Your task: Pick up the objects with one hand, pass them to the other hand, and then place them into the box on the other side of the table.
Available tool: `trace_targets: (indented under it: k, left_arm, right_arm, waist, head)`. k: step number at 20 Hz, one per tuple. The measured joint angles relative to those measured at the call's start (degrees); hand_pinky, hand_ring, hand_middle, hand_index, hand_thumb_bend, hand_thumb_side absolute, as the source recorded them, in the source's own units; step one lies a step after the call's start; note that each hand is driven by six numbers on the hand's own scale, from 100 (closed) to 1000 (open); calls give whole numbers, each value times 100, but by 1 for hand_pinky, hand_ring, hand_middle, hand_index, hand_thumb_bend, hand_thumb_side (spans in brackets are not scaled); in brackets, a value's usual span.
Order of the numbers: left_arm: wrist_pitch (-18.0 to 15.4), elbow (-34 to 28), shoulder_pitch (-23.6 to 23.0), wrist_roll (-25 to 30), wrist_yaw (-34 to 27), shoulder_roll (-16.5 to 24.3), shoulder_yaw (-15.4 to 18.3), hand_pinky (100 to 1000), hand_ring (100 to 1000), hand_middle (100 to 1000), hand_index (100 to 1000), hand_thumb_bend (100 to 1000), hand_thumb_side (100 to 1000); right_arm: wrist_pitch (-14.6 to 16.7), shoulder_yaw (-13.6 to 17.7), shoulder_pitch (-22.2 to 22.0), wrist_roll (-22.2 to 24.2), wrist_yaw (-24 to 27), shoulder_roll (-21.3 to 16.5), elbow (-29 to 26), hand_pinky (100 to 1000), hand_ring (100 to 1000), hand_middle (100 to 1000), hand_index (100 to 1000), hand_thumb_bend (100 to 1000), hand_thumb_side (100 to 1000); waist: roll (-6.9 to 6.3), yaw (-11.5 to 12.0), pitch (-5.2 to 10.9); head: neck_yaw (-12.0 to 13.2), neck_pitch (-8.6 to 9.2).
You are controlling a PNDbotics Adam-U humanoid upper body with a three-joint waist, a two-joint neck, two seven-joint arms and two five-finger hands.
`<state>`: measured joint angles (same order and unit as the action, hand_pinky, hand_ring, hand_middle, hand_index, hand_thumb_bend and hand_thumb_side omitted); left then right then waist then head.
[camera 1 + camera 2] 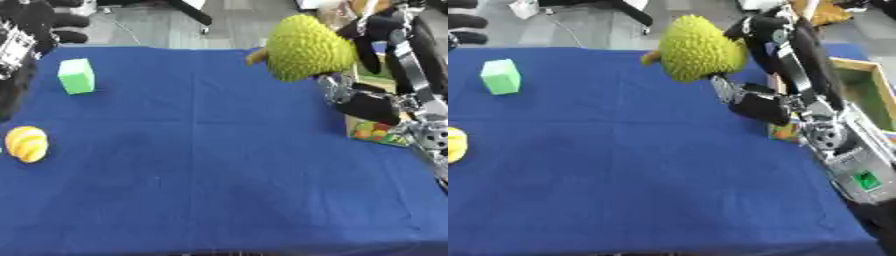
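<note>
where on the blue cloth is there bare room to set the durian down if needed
The wide middle and near part of the blue cloth is bare, bordered by the green block and yellow fruit on the left. The right edge is crowded: the right hand holding the durian, beside the box.

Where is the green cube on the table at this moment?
The green cube stands on the blue table near its far left corner, beyond the yellow fruit at the left edge.
</note>
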<state>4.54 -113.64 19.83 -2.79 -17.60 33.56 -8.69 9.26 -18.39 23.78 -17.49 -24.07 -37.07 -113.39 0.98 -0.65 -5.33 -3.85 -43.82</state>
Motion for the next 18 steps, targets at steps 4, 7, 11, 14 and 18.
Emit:
trace_targets:
  k: [4,7,11,14,18]
  left_arm:
    - [-130,0,-485,-276,179,-280,148,759,748,744,782,394,673]
    - [-296,0,-781,-383,389,-485,194,757,743,740,780,392,674]
    - [-441,1,-915,-432,634,-674,221,753,733,730,768,389,675]
    - [-519,1,-1037,-476,764,-873,293,753,732,728,767,390,674]
    - [-566,1,-1068,-495,892,-992,321,753,732,728,767,390,674]
  right_arm:
    - [-269,426,-405,-271,190,-425,116,100,100,100,338,100,100]
    - [-496,767,-464,-460,346,-764,350,100,100,100,339,100,100]
    - [-833,903,-308,-551,583,-940,807,100,100,100,336,100,102]
    - [-1093,1089,-361,-540,767,-939,1173,100,100,100,338,100,112]
    - [-1445,1207,-123,-440,1029,-940,1728,100,100,100,338,100,112]
  waist:
    - [13,49,0]
    - [13,114,0]
    - [13,145,0]
    - [13,211,-6]
    - [13,232,-6]
  head:
    - [-366,-1]
    - [-589,-2]
    - [-736,-21]
    - [-803,-24]
    - [-855,-35]
